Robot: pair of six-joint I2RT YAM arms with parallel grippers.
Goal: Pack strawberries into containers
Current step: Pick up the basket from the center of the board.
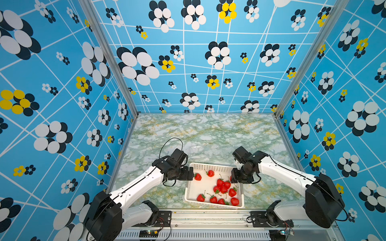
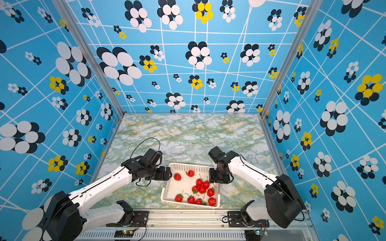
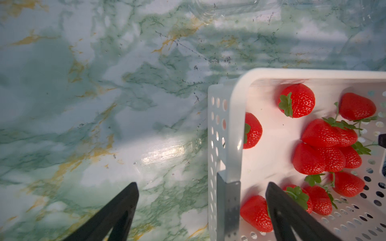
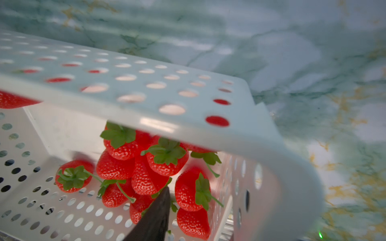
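Table: I see a green-and-white marbled tabletop (image 1: 208, 133) with gold veins, walled in by blue flowered panels.

Basket: a large white perforated plastic basket (image 1: 208, 166) sits on the table near the front edge, between the two arms.

Strawberries: about a dozen small glossy red strawberries with green caps (image 1: 224, 188) all lie inside the basket. Most are bunched toward its right and front walls, and two sit apart near the back left corner.

Containers: faint clear plastic containers (image 1: 196, 147) rest on the table just beyond the basket's far wall. I cannot count them or make out their lids.

Left gripper: my left gripper (image 1: 191, 173) hangs over the basket's left wall. In the wrist view its black fingers (image 3: 123, 208) stand wide apart and straddle that wall, one over bare table and one inside above a berry. They are released, clasping nothing.

Right gripper: my right gripper (image 1: 234, 177) sits at the basket's right wall. Its wrist view shows only one black finger (image 4: 156, 210), inside the basket with its tip among the berries. The fingers are about half open.
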